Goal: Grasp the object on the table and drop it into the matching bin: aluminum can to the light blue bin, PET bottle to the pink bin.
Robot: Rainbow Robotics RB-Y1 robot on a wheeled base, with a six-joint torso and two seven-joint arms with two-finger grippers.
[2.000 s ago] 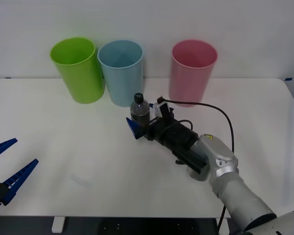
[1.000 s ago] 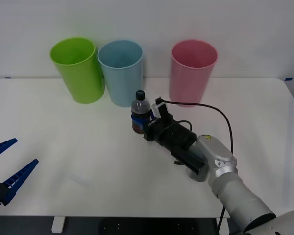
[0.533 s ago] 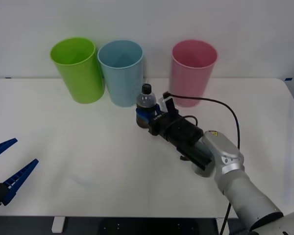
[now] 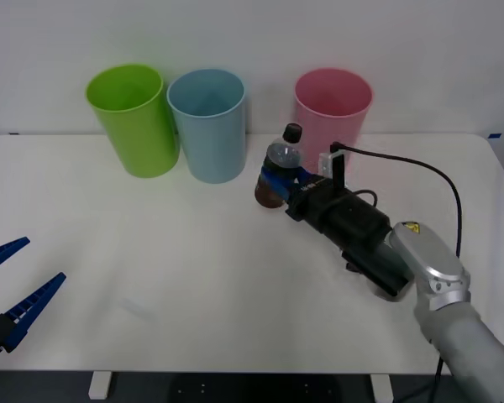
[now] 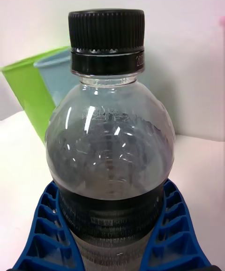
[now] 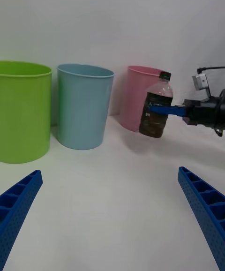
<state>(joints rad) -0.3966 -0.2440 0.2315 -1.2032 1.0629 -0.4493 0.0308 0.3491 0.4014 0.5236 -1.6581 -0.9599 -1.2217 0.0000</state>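
Note:
The PET bottle [image 4: 279, 170], clear with a black cap and dark brown liquid, hangs above the white table [image 4: 134, 252], tilted slightly. My right gripper [image 4: 277, 183] is shut on its body, just in front of the gap between the light blue bin [image 4: 207, 126] and the pink bin [image 4: 329, 122]. Up close, the bottle [image 5: 110, 158] stands between the blue fingers [image 5: 47, 233]. From the left wrist, the bottle [image 6: 156, 109] floats before the pink bin [image 6: 138, 95], clear of the tabletop. My left gripper [image 4: 8, 290] stays open at the table's front left corner.
A lime green bin [image 4: 134, 119] stands left of the light blue bin at the back of the table. A black cable [image 4: 420, 172] arcs over the right arm. The wall rises just behind the three bins.
The right gripper has lifted the bottle off the table and carried it right and back toward the pink bin. The left arm has not moved.

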